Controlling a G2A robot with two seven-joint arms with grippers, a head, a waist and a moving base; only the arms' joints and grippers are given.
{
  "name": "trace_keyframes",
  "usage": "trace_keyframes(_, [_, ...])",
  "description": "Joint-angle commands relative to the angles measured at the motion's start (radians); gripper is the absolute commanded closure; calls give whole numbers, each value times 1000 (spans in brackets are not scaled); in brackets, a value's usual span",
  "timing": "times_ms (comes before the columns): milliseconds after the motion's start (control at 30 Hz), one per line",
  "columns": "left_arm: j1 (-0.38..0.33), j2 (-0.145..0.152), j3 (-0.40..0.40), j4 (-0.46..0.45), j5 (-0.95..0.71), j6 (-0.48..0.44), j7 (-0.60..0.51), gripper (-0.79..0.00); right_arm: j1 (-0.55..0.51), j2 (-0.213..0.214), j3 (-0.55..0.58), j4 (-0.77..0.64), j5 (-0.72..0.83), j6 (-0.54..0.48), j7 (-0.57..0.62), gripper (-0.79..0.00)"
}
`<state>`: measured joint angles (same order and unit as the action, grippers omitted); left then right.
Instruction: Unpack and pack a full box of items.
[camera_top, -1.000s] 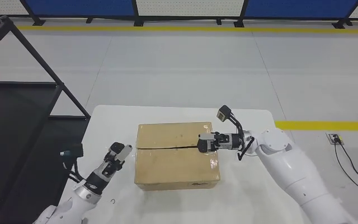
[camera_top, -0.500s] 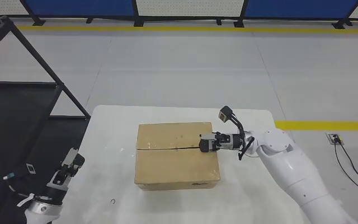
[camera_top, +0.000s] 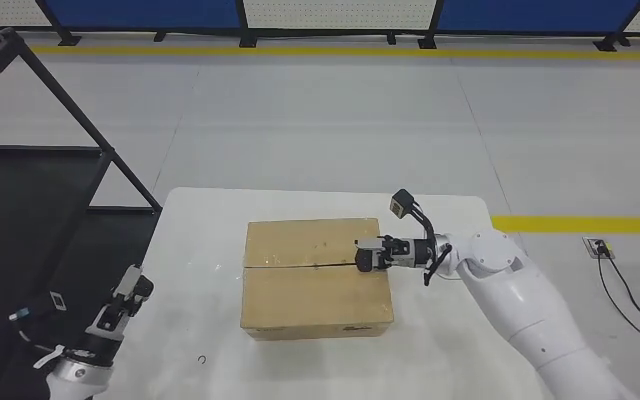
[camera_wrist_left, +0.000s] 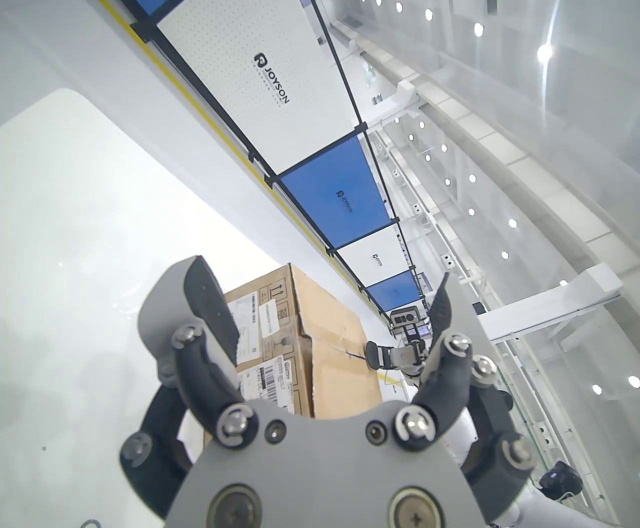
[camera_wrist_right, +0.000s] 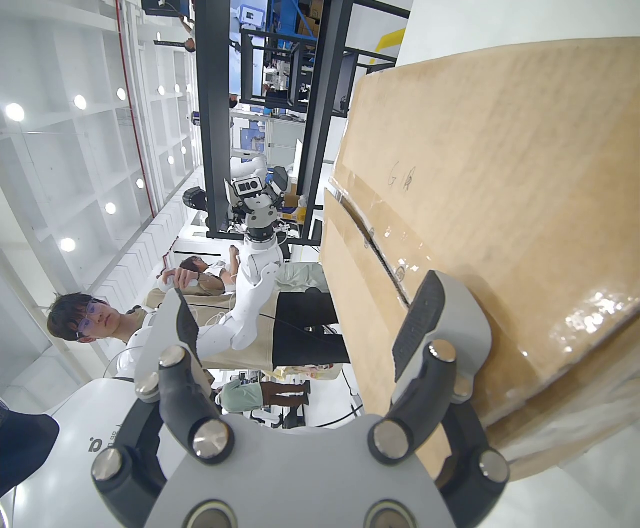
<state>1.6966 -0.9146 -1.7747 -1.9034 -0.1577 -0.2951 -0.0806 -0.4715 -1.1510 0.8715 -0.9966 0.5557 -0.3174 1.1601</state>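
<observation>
A shut brown cardboard box (camera_top: 316, 277) stands in the middle of the white table (camera_top: 450, 345), its top flaps meeting in a taped seam (camera_top: 300, 264). My right gripper (camera_top: 366, 257) is at the seam's right end. In the right wrist view this gripper (camera_wrist_right: 300, 325) is open, with one finger (camera_wrist_right: 425, 320) lying on the box top (camera_wrist_right: 500, 200) beside the slit and nothing held. My left gripper (camera_top: 130, 290) hangs off the table's left edge, well away from the box. It is open (camera_wrist_left: 325, 310) and empty, facing the box's labelled side (camera_wrist_left: 270, 325).
A black metal frame (camera_top: 60, 200) stands to the left of the table, close to the left arm. A small ring-like bit (camera_top: 202, 360) lies on the table near the front left. Bare tabletop surrounds the box on all sides.
The left arm has drawn back from beside the box's left side to beyond the table's left edge. The right gripper has stayed at the seam's right end.
</observation>
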Motion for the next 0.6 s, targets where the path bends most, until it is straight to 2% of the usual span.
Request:
trace_keyframes(0, [-5,-2,11,9,6,17,-25,-785,-12,3,10,-21,-4,4,-10,-785])
trace_keyframes(200, [-27,-5,40,67,-55,75,-163,-785,-24,7,29,-45,-25,22,-8,-785])
trace_keyframes(400, [-47,-9,100,69,320,153,-40,-785,-29,6,37,-59,-42,33,-5,-785])
trace_keyframes(567, [-43,-11,157,66,721,163,84,-785,-33,5,43,-67,-52,34,-2,-785])
